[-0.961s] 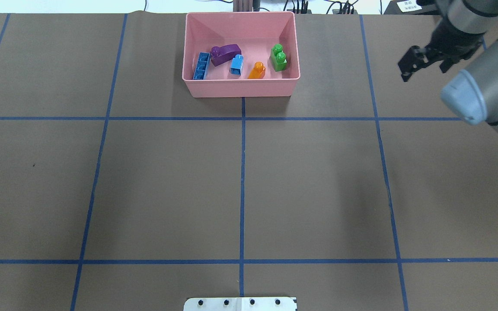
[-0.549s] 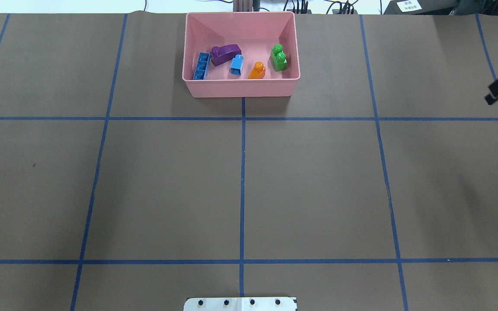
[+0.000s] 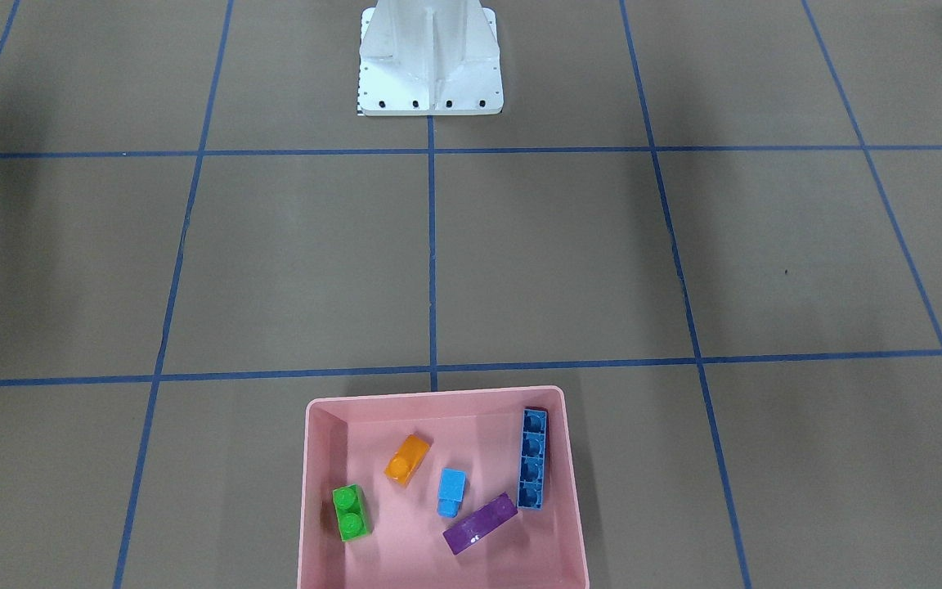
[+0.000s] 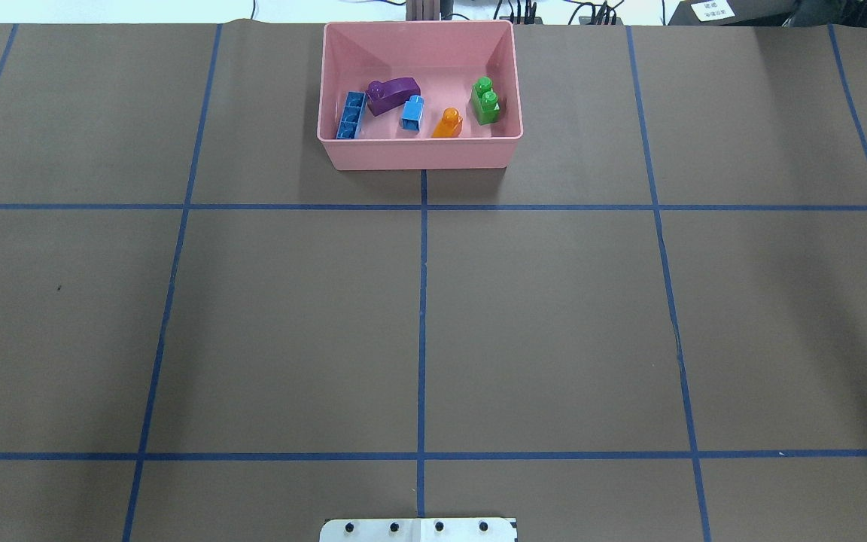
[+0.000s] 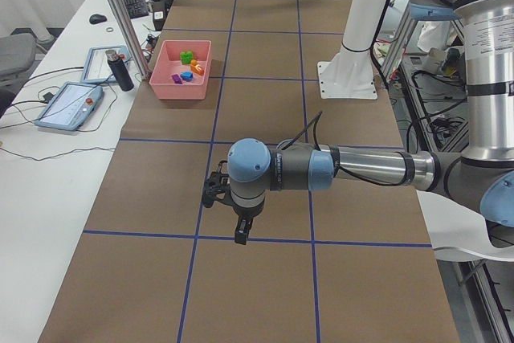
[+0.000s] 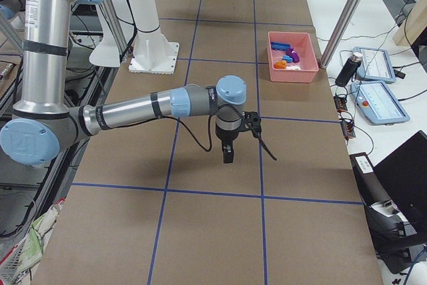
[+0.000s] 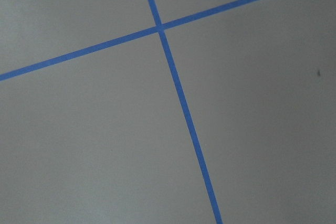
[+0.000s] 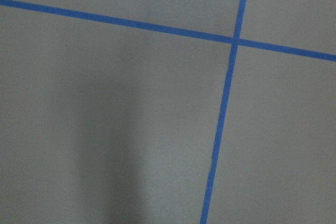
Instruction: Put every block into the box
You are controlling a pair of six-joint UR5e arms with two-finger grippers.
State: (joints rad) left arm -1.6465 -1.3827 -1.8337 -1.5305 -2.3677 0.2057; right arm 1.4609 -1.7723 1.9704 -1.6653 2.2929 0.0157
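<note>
box [image 4: 418, 154] top centre: your five bricks [image 4: 487, 102] inside | left end effector [image 5: 238, 233], right end effector [image 6: 227, 155]: empty, you cannot tell if open or closed | upper-right label [image 4: 712, 10] illegible

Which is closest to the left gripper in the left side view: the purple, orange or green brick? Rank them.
From the left gripper:
1. Purple brick, in the box's nearer half.
2. Orange brick, by the robot-side wall.
3. Green brick, at the far end.

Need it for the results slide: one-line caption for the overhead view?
All five blocks sit inside the pink box at the table's far edge.
</note>
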